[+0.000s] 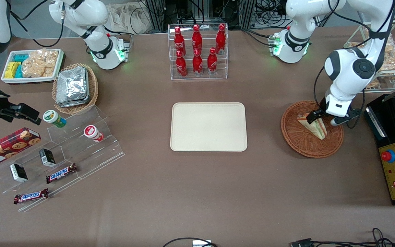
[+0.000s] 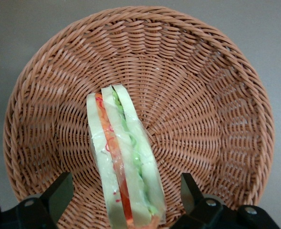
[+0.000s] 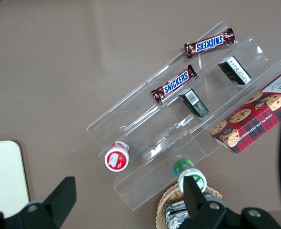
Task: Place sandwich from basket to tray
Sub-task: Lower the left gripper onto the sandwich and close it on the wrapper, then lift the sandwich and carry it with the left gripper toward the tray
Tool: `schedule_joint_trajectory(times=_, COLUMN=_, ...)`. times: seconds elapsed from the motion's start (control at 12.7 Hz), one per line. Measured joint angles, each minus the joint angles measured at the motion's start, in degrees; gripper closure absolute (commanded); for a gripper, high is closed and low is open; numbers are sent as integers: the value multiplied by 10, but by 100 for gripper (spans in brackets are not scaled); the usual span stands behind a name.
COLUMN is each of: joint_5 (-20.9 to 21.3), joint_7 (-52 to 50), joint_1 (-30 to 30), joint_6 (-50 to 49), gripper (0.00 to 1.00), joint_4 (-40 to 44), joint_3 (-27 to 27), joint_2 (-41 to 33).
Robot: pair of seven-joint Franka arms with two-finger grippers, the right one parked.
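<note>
The brown table (image 1: 197, 192) carries everything; the cream tray (image 1: 208, 126) lies flat at its centre, bare, presumably kept free as the drop spot; the round wicker basket (image 1: 307, 144) sits toward the working arm's end, roughly 3 o'clock from the tray and well apart from it. The wedge sandwich (image 2: 124, 162) lies in the basket w/ its cut face up, so red, orange and green layers show through the clear wrap; it's not yet lifted, i.e. the pick looks like the step in hand. The left gripper (image 2: 126, 195) hangs low over the basket, fingers (image 2: 59, 193) spread wide w/ one either side of the wedge and not touching it; that straddle seems set for a squeeze across the bread faces.

Readable text: the bottles (image 1: 197, 48) in the clear rack at 12 o'clock from the tray read Coca-Cola; two bars (image 3: 175, 84) on the acrylic steps read SNICKERS; the tartan cookie box (image 1: 5, 145) reads WALKERS.
</note>
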Motion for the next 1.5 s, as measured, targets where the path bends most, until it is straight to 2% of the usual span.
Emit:
schedule_joint_trajectory(times=0.24, joint_5=0, joint_7=0, joint_1=6, joint_6=47, gripper=0, joint_4=-9, joint_3=0, joint_2=31)
schedule_joint_trajectory(times=0.31, joint_5=0, joint_7=0, joint_1=6, joint_6=58, gripper=7, joint_4=-11, joint_3=0, joint_2=42)
schedule_joint_trajectory(times=0.39, joint_5=0, joint_7=0, joint_1=6, joint_6=63, gripper=25, joint_4=-11, joint_3=0, joint_2=50)
schedule_joint_trajectory(times=0.47, joint_5=0, joint_7=0, joint_1=7, joint_6=66, gripper=53, joint_4=-11, joint_3=0, joint_2=56)
schedule_joint_trajectory(times=0.55, joint_5=0, joint_7=-1, joint_1=7, joint_6=67, gripper=77, joint_4=-11, joint_3=0, joint_2=58)
schedule_joint_trajectory(times=0.63, joint_5=0, joint_7=-1, joint_1=7, joint_6=67, gripper=95, joint_4=-11, joint_3=0, joint_2=59)
schedule_joint_trajectory(times=1.1, joint_5=0, joint_7=-7, joint_1=7, joint_6=62, gripper=98, joint_4=-3, joint_3=0, joint_2=44)
schedule_joint_trajectory(times=1.26, joint_5=2, joint_7=2, joint_1=6, joint_6=6, gripper=98, joint_4=18, joint_3=-2, joint_2=17)
schedule_joint_trajectory(times=1.5, joint_5=2, joint_7=45, joint_1=3, joint_6=-143, gripper=98, joint_4=92, joint_3=-15, joint_2=-25)
